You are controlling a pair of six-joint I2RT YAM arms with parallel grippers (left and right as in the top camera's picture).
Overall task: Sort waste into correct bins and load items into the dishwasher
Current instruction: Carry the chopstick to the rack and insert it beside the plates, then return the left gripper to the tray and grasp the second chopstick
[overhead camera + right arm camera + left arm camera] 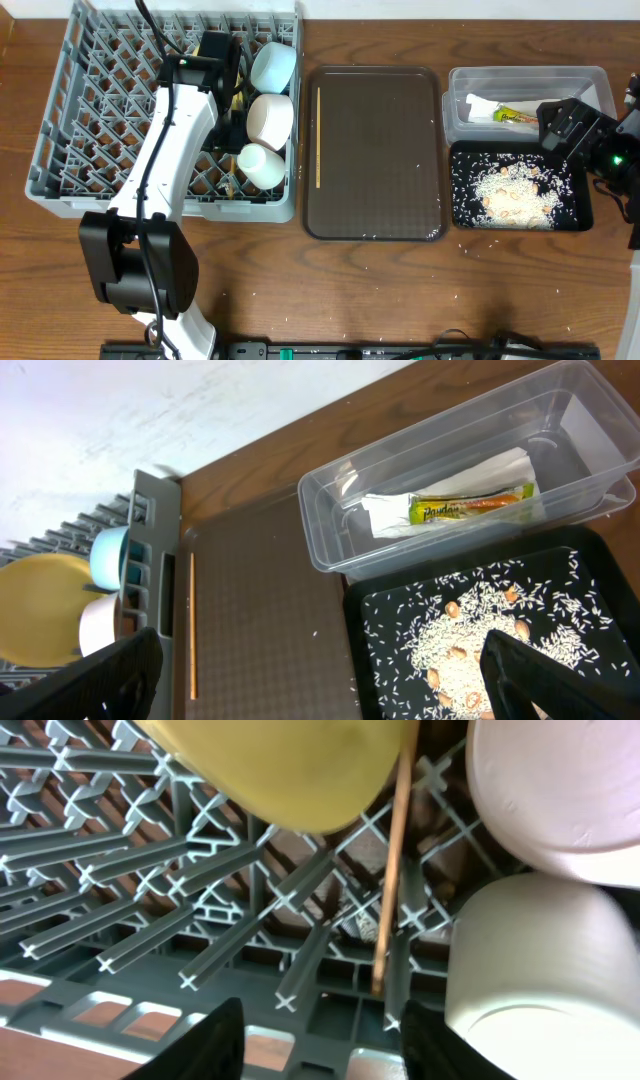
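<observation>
Grey dish rack (75, 130) at the far left of the counter (400, 290) looks nearly loaded. The light blue bowl (272, 65), white bowl (270, 117) and small white cup (260, 165) sit in a column down its right side, tipped between the pegs, I guess so they don't roll. The left pincer (318, 1035) hovers above the rack, fingers apart with nothing between them. It's just short of a chopstick (395, 860) that lies among the pegs beside the yellow plate (290, 770). From overhead the arm mostly hides both, so only the left wrist camera really shows them, though the right wrist view catches the plate from far off. The other chopstick (318, 135) lies along the left edge of the brown tray (380, 150), so that's probably the one item not yet loaded. The waste looks sorted: wrapper (470, 505) and napkin (395, 515) in the clear tub (320, 525), rice scraps (460, 635) in the black tray (375, 650) just on the near side of it. The right pincer (325, 685) hovers over those bins, spread wide and empty, likely parked out of the way. The wrapper's print shows best in the right wrist view; overhead it's much smaller.
</observation>
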